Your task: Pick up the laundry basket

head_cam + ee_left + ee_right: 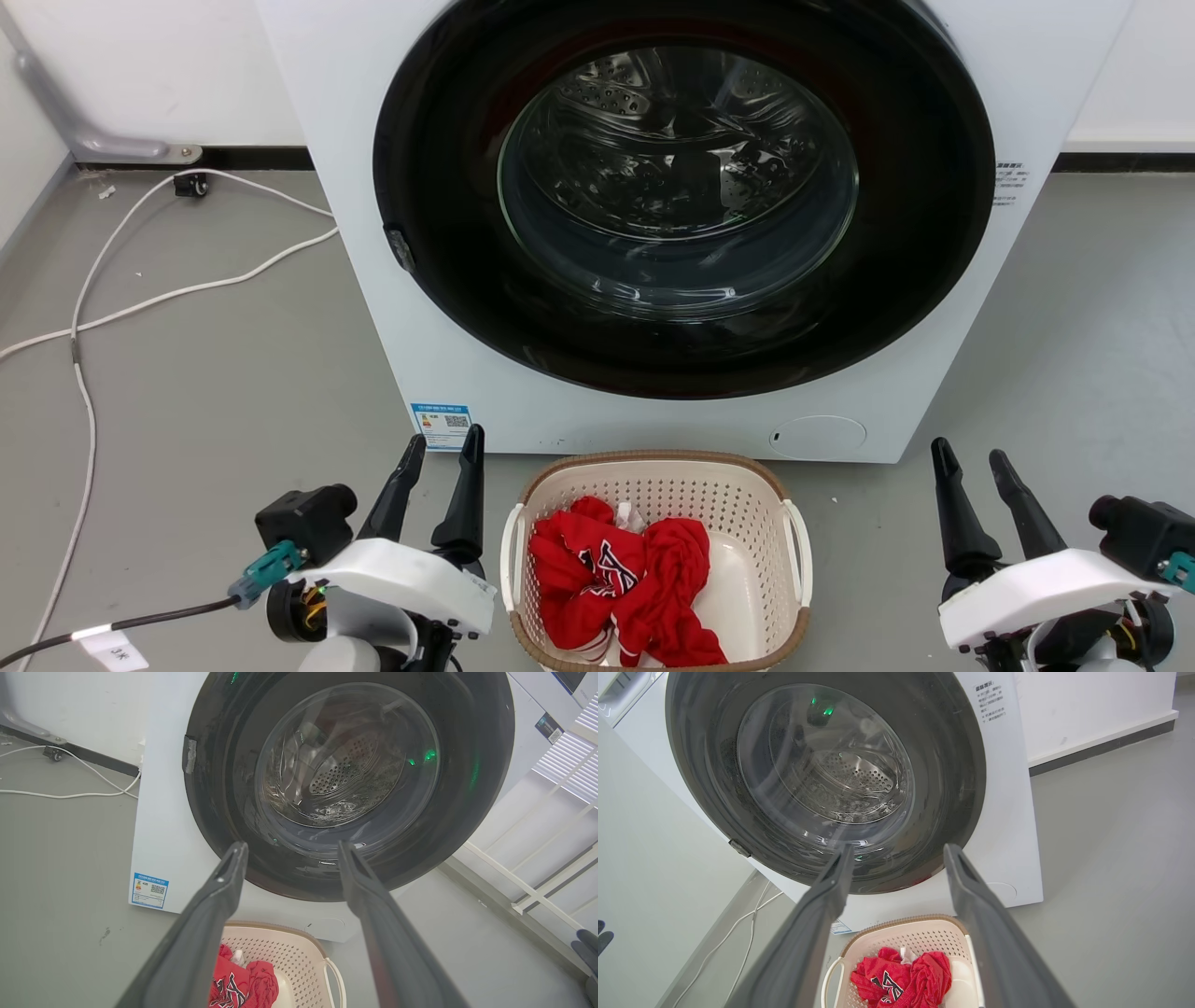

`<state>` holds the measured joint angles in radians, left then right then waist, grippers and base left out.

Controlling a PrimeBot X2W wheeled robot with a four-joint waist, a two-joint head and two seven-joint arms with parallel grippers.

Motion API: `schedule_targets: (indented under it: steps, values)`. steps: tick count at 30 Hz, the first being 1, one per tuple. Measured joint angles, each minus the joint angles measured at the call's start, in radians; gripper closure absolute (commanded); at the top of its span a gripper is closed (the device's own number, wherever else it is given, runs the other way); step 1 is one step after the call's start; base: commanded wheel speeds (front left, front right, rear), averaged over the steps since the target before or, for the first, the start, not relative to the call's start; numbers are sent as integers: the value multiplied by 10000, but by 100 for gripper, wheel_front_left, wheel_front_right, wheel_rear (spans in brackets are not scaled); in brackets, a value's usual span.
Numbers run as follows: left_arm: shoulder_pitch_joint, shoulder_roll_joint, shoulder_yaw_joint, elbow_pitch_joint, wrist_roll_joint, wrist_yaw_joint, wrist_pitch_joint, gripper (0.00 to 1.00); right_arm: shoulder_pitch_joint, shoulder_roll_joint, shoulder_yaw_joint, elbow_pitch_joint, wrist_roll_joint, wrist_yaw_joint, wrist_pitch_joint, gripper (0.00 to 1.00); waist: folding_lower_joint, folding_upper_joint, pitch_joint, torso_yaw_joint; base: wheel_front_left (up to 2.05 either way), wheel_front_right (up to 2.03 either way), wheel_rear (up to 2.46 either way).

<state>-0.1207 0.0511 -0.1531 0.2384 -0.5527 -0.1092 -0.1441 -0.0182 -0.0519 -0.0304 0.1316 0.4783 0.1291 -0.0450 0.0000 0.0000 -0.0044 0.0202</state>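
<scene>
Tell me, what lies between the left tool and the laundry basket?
In the head view, just a narrow strip of bare grey floor separates the left tool from the laundry basket.

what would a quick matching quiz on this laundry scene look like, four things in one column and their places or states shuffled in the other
Things
1. laundry basket
2. red garment
3. washer
4. white cable

Places or states
A. trails over the grey floor on the robot's left
B. white, with its round dark door shut
C. lies bunched inside the basket
D. stands on the floor right in front of the washer

Pairs: 1-D, 2-C, 3-B, 4-A
</scene>
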Motion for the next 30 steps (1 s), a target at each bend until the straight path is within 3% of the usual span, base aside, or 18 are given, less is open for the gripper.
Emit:
schedule_targets:
  steps: [30]
  values:
    - [-216, -2, -422, 307, 2968, 224, -665, 0, -240, 2, 6, 642, -3195, 4, -884, 0, 0, 0, -10, 117, 0, 0, 0]
